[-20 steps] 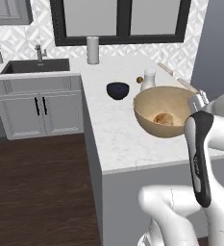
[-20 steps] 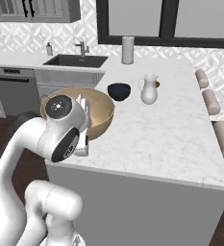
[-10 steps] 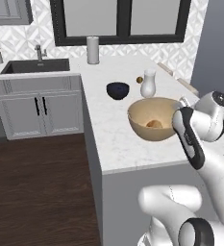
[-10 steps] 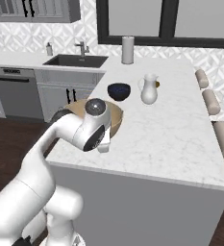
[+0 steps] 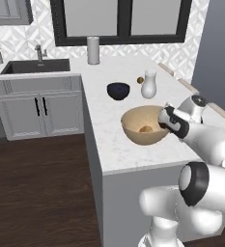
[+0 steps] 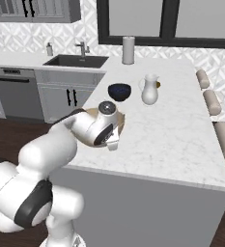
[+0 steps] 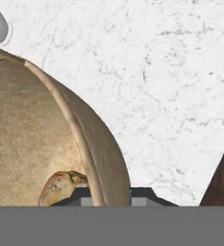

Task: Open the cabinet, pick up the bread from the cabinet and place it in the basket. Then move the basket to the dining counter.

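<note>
The tan basket (image 5: 142, 126) is over the white marble dining counter (image 5: 109, 154), near its front left corner. The golden-brown bread (image 5: 145, 129) lies inside it. My gripper (image 5: 163, 121) is shut on the basket's right rim. In the hand view, the gripper (image 7: 108, 197) straddles the basket rim (image 7: 92, 153), with the bread (image 7: 60, 185) just inside and bare counter (image 7: 171, 96) beyond. In the right base view my arm covers most of the basket (image 6: 119, 118). I cannot tell whether the basket rests on the counter or hangs just above it.
A dark blue bowl (image 5: 118, 90) and a white jug (image 5: 149, 84) stand behind the basket. A paper towel roll (image 5: 93, 50) is at the wall, the sink (image 5: 36, 66) far left. Stools (image 6: 213, 101) line the counter's right side. The counter's front edge (image 5: 143, 166) is close.
My gripper has carried the basket, with the bread in it, leftward and nearer to the counter's front edge. The bowl, the jug and the camera have stayed put.
</note>
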Motion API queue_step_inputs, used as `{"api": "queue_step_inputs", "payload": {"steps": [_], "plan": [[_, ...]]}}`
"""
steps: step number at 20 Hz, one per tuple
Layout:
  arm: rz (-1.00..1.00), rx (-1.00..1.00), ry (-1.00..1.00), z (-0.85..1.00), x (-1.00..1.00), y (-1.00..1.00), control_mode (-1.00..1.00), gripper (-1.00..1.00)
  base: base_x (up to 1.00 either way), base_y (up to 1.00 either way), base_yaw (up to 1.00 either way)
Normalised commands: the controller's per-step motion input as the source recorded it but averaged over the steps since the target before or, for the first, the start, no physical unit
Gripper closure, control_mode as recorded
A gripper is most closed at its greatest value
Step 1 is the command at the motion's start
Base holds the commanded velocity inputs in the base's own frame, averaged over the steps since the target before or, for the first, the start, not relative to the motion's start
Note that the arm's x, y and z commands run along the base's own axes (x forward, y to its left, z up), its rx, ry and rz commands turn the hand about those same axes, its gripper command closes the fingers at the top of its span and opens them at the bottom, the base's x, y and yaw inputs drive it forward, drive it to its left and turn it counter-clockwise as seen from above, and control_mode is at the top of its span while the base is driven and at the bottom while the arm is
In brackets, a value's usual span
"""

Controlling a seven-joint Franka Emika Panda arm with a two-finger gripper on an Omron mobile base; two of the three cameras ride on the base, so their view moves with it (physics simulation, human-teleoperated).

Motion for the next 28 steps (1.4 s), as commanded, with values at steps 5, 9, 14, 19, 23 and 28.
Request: {"api": "queue_step_inputs", "payload": {"steps": [5, 9, 14, 19, 23, 28], "plan": [[0.06, 0.00, -0.01, -0.49, 0.49, -0.12, -1.00, 1.00, 0.00, 0.00, 0.00], [0.01, 0.00, 0.00, -0.35, 0.31, -0.10, -1.00, 1.00, 0.00, 0.00, 0.00], [0.00, 0.00, 0.00, -0.14, 0.14, -0.10, -1.00, 1.00, 0.00, 0.00, 0.00], [0.00, 0.00, 0.00, -0.14, 0.22, 0.00, -1.00, 1.00, 0.00, 0.00, 0.00], [0.00, 0.00, 0.00, -0.24, 0.24, 0.00, -1.00, 1.00, 0.00, 0.00, 0.00], [0.00, 0.00, 0.00, -0.12, 0.08, 0.00, -1.00, -1.00, 0.00, 0.00, 0.00]]}}
